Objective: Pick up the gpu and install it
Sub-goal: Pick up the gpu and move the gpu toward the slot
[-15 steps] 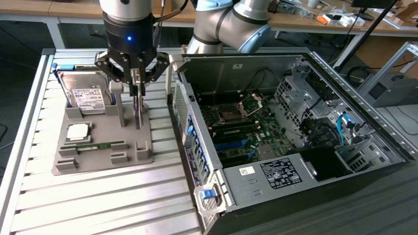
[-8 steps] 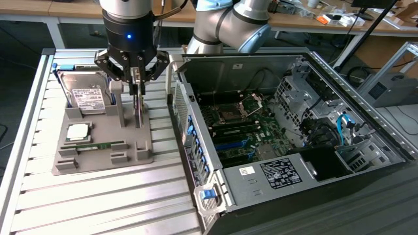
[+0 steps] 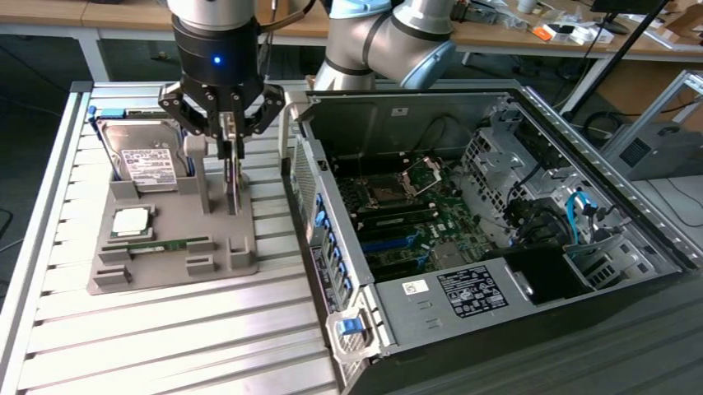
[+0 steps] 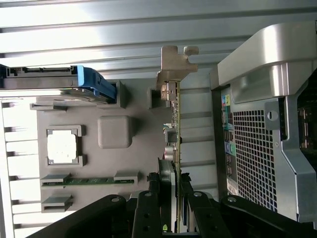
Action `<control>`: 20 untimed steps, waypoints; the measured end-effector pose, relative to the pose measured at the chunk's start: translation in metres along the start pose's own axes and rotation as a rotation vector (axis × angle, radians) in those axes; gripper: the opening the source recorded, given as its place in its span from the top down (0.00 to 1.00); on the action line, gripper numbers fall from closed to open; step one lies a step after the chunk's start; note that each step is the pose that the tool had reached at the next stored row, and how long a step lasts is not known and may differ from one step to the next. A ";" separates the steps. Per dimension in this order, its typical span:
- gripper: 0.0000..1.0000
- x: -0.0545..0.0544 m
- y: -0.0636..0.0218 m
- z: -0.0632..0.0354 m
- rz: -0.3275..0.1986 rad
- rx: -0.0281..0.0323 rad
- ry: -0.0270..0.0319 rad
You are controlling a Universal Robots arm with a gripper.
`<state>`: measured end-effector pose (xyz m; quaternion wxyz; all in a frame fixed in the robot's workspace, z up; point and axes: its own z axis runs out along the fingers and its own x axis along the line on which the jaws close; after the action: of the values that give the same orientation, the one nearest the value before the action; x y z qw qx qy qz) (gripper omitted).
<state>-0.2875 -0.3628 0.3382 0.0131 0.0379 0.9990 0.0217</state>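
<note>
Gripper [image 3: 227, 141] hangs over the grey tray [image 3: 239, 262] at the exterior view's left. Its fingers are clenched on the upper edge of the gpu [image 3: 232, 183]. The gpu stands upright and edge-on, its lower edge down at the tray, between the hard drive [image 3: 148, 163] and the open computer case [image 3: 374, 123] on the exterior view's right.

In the exterior view the grey parts tray [image 3: 160, 273] is seen from high up at a slant, with the open computer case [image 3: 384, 123] on the exterior view's right of it. From the wrist the tray is viewed closely, down past the gripper [image 4: 176, 171]. Tray, gpu [image 4: 174, 119] and case rear are shared.
</note>
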 end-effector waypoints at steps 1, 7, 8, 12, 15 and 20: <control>0.73 0.000 0.0000 -0.0003 0.000 0.0000 0.0001; 0.73 0.000 0.0001 -0.0013 0.000 0.0001 0.0001; 0.73 0.000 0.0001 -0.0014 0.000 0.0001 0.0001; 0.73 0.000 0.0001 -0.0022 0.000 0.0001 0.0001; 0.73 0.000 0.0001 -0.0030 0.000 0.0001 0.0001; 0.73 0.000 0.0003 -0.0062 0.000 0.0001 0.0001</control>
<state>-0.2876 -0.3628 0.3443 0.0131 0.0379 0.9990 0.0217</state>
